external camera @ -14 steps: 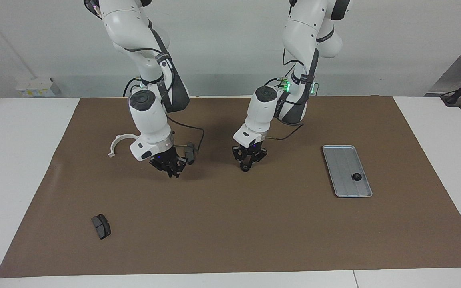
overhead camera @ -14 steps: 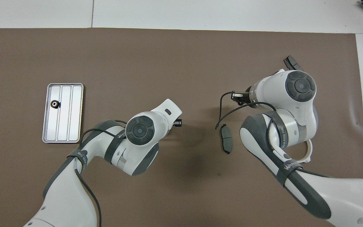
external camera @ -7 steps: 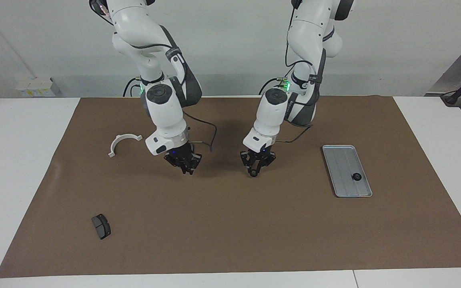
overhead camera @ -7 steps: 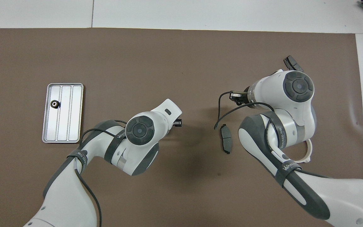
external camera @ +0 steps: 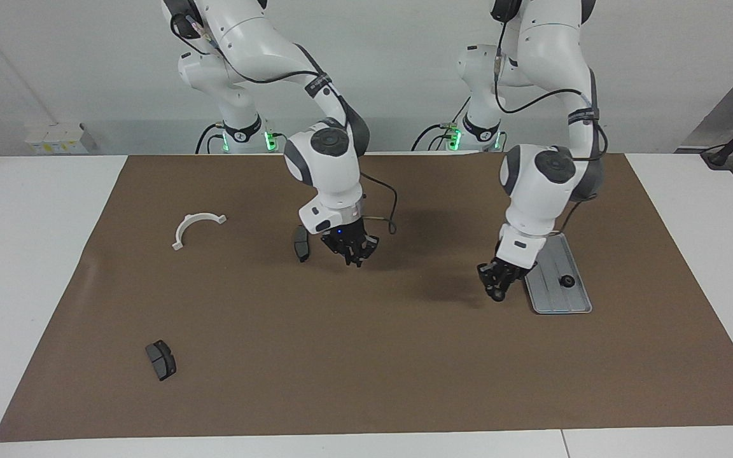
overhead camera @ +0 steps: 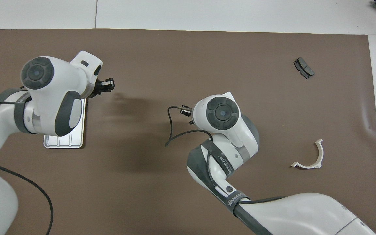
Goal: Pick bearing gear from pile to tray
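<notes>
The silver tray [external camera: 564, 300] lies toward the left arm's end of the mat, with one small black bearing gear [external camera: 567, 280] in it. My left gripper [external camera: 497, 291] hangs low over the mat just beside the tray, shut on what looks like a small dark bearing gear. In the overhead view the left arm covers most of the tray [overhead camera: 64, 142], and the left gripper [overhead camera: 108, 86] shows beside it. My right gripper [external camera: 355, 256] is shut on something small over the middle of the mat, beside a dark brake pad [external camera: 301, 243].
The pile is scattered. A white half-ring bracket [external camera: 196, 226] [overhead camera: 310, 157] lies toward the right arm's end. Another brake pad [external camera: 161, 359] [overhead camera: 304, 68] sits farther from the robots. A black cable [overhead camera: 171, 130] loops from the right wrist.
Both arms have swung toward the left arm's end of the table. The left gripper went from mid-mat to beside the tray. The right gripper moved to the middle, uncovering the bracket.
</notes>
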Controlling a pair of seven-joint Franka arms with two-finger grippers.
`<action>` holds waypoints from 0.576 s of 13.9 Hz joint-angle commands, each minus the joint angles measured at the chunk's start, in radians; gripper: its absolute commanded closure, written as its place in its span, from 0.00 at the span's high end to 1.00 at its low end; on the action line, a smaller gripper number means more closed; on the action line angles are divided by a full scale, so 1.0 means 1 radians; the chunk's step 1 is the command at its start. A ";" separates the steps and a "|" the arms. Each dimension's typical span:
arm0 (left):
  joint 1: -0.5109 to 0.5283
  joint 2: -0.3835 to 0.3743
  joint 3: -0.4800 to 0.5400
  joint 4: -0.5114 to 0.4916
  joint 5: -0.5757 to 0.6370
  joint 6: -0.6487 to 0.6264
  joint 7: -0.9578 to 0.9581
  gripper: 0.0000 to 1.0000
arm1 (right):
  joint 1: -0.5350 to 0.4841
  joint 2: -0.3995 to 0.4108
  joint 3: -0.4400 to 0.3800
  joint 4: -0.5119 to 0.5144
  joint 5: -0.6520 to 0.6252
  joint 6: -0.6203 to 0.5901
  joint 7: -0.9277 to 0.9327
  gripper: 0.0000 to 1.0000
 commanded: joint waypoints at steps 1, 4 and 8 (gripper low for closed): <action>0.103 -0.046 -0.012 -0.043 -0.002 -0.093 0.177 0.14 | 0.036 0.087 -0.002 0.096 -0.050 0.004 0.085 0.00; 0.190 -0.074 -0.010 -0.085 -0.002 -0.178 0.398 0.17 | 0.074 0.123 -0.004 0.096 -0.067 0.059 0.149 0.00; 0.223 -0.117 -0.009 -0.174 -0.003 -0.199 0.511 0.27 | 0.076 0.126 -0.005 0.095 -0.092 0.046 0.154 0.93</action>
